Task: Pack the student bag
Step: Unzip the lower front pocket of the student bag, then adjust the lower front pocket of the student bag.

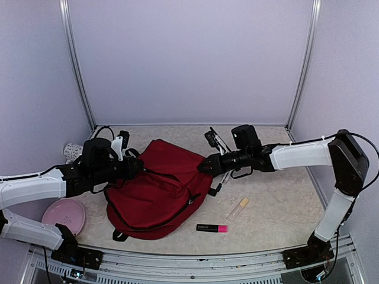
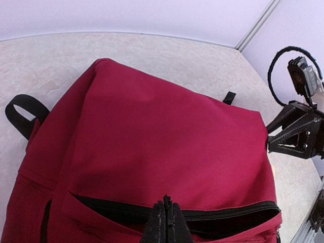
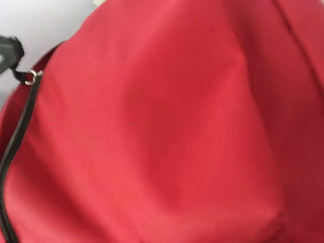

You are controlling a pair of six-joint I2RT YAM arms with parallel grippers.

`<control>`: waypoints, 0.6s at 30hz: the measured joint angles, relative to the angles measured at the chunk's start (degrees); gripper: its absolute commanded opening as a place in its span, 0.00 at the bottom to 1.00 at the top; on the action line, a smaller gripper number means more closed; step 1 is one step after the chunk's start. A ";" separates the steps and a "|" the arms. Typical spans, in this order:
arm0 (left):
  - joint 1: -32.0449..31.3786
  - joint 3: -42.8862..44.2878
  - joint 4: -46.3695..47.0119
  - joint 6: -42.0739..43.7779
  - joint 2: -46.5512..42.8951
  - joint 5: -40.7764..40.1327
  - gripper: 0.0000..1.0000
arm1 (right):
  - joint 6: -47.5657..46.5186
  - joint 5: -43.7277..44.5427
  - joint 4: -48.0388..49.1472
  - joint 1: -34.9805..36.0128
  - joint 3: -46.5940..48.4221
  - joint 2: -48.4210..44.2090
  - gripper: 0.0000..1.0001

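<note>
Left pincer (image 2: 165,206): black fingers pressed tight together at the lip of an open zip pocket; can't tell if any fabric is pinched. Right pincer (image 1: 205,165): tips against the bag's right edge, jaws slightly open, its own camera filled with red cloth, so can't tell if they are moving.

Table (image 1: 278,195): flat, beige, marbled surface.

Student bag (image 1: 159,192): dark red woven fabric, soft and slumped, bulging up at table centre between the two pincers. Black zip (image 2: 223,210) gapes onto dark lining; black webbing loop (image 2: 21,113) at one end.

Pink plate (image 1: 63,214): round, smooth, near left.

Marker (image 1: 212,228): black barrel, pink end, just in front of the bag.

Pale stick (image 1: 237,209): slim, translucent, beside the marker.
</note>
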 measured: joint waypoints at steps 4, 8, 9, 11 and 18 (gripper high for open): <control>-1.22 0.00 1.57 0.00 0.13 0.59 0.00 | -6.32 7.61 -6.88 1.33 1.73 -5.95 0.43; -1.49 0.00 2.32 0.04 0.33 0.87 0.00 | -10.16 15.96 -9.66 4.87 3.10 -11.34 0.55; -1.64 0.00 2.45 0.11 0.35 0.85 0.00 | -11.39 17.62 -10.14 6.49 4.26 -11.45 0.57; -2.01 0.00 2.47 0.26 0.35 0.83 0.00 | -13.62 20.00 -11.39 10.10 7.76 -9.70 0.60; -2.14 -0.24 2.32 1.11 -0.52 -0.70 0.00 | -22.51 27.50 -19.47 18.03 25.68 6.12 0.57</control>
